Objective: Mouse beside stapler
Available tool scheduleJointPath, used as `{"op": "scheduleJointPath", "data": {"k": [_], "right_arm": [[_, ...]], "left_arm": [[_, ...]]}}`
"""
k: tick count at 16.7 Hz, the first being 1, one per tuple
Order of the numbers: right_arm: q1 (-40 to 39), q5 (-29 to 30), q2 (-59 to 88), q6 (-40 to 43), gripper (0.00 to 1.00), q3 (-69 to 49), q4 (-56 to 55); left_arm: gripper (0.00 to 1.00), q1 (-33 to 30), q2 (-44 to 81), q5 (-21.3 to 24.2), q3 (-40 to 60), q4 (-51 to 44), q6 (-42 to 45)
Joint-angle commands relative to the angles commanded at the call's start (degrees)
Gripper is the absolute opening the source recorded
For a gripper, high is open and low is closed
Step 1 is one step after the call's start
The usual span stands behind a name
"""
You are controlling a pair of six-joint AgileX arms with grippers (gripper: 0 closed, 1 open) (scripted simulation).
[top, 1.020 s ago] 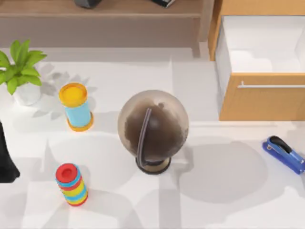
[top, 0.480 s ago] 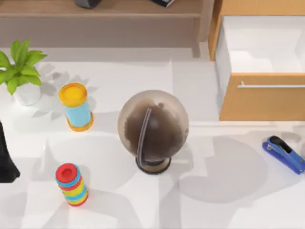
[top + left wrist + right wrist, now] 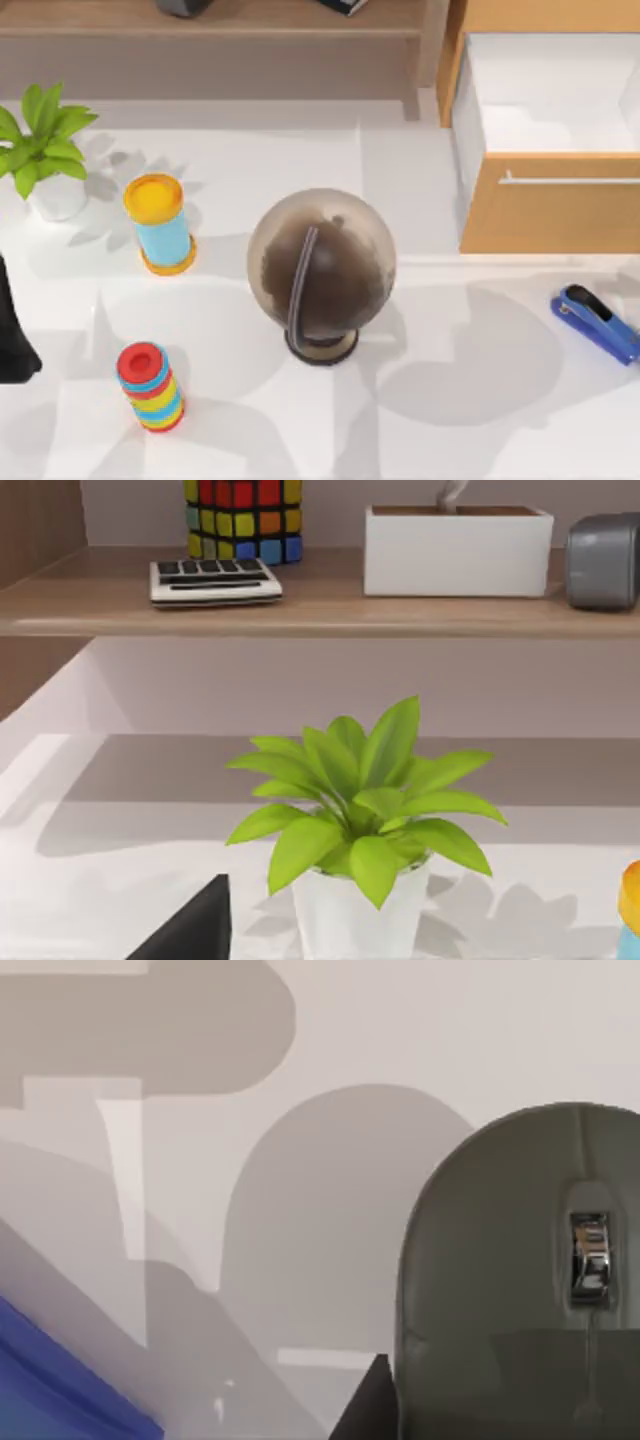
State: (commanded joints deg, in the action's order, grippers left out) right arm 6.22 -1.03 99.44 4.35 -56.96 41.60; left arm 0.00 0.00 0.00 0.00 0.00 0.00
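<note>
Top view shows the blue stapler [image 3: 597, 322] lying at the right edge of the table [image 3: 450, 420], on the near side of the wooden drawer unit [image 3: 545, 205], whose drawer is open. A big dark globe [image 3: 321, 268] stands in the middle of the table, well apart from the stapler, and there is bare white surface between them. On the left side are a green potted plant [image 3: 42, 150], a yellow and blue cylinder [image 3: 158, 224] and a stack of coloured rings [image 3: 150, 386]. My left arm [image 3: 12, 335] is a dark shape at the left edge; whether its fingers are open or closed I cannot tell. From the right wrist view, the grey mouse [image 3: 520, 1280] with its scroll wheel is very close to the camera above the white table, and a blue corner of the stapler [image 3: 60, 1385] is near it. I cannot tell if the right fingers grip the mouse.
</note>
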Motion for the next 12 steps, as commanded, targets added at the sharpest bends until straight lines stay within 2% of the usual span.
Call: {"op": "scheduleJointPath", "data": {"k": [12], "right_arm": [[0.0,0.0,0.0,0.0,0.98,0.0,0.0]], "left_arm": [[1.0,0.0,0.0,0.0,0.0,0.0,0.0]]}}
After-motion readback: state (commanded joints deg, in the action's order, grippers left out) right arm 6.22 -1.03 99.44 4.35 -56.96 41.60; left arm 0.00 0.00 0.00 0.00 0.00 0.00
